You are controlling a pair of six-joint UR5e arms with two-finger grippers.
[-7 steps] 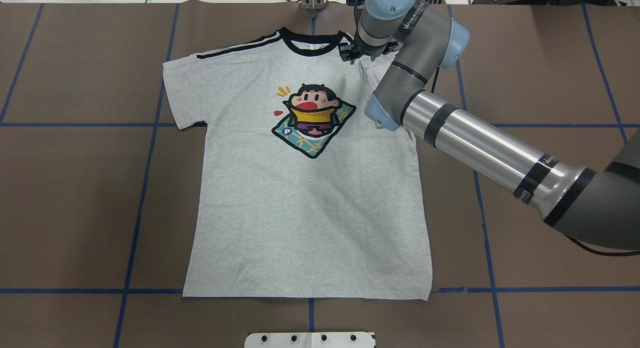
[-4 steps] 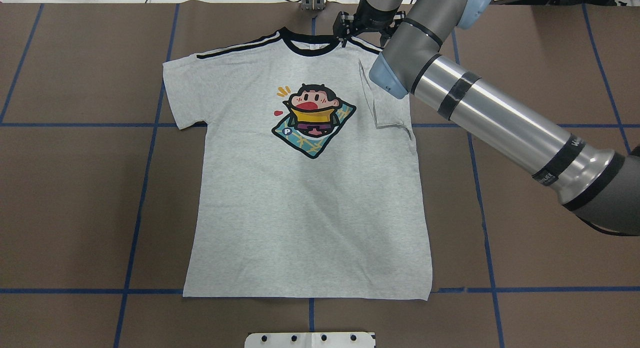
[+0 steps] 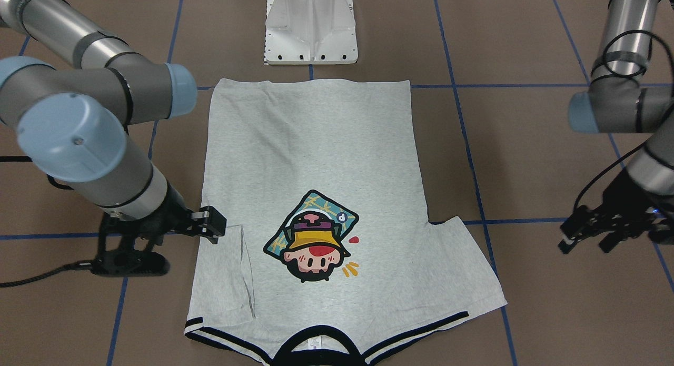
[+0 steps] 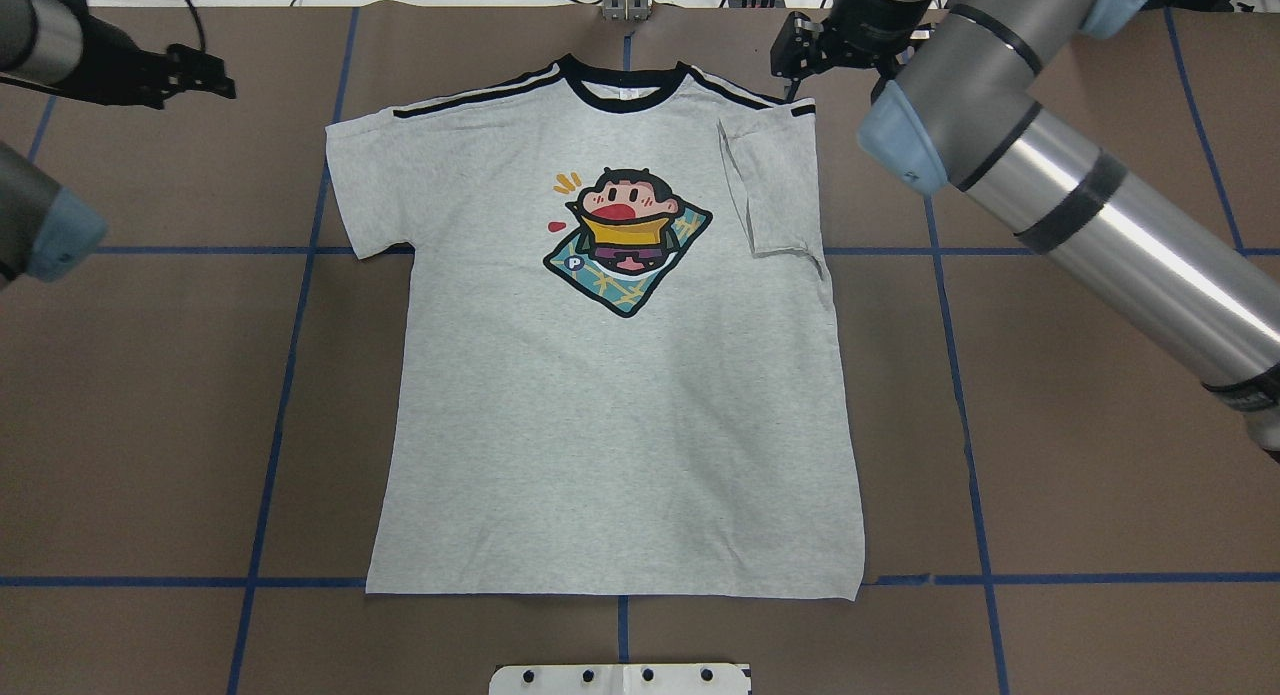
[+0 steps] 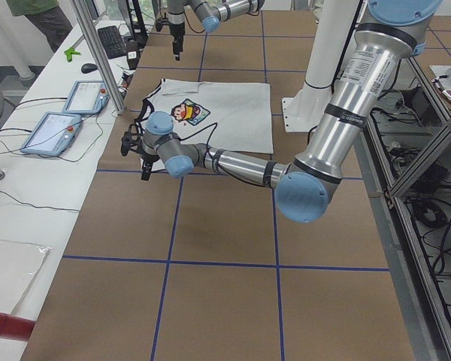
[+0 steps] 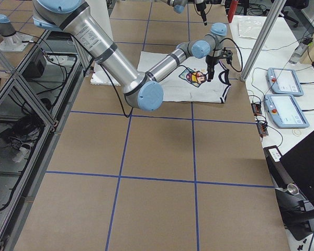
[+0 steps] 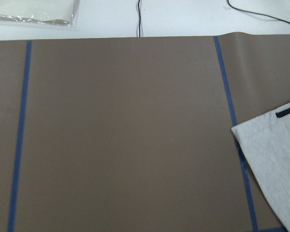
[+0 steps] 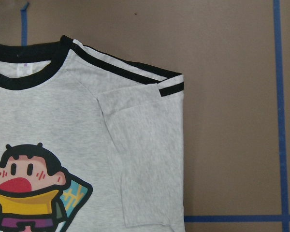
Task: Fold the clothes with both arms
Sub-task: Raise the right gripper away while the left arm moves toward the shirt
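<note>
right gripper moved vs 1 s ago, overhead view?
Yes. The right gripper went from above the T-shirt, beside its neck band, toward the view's right and top, now off the cloth.

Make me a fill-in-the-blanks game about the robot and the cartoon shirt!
The T-shirt lies flat with its cartoon print facing ____.
The sleeve nearest the right gripper is ____ over the shirt's front.
The neck band is coloured ____.
The left gripper is beside the shirt, holding ____.
Missing words: up; folded; black; nothing.
</note>
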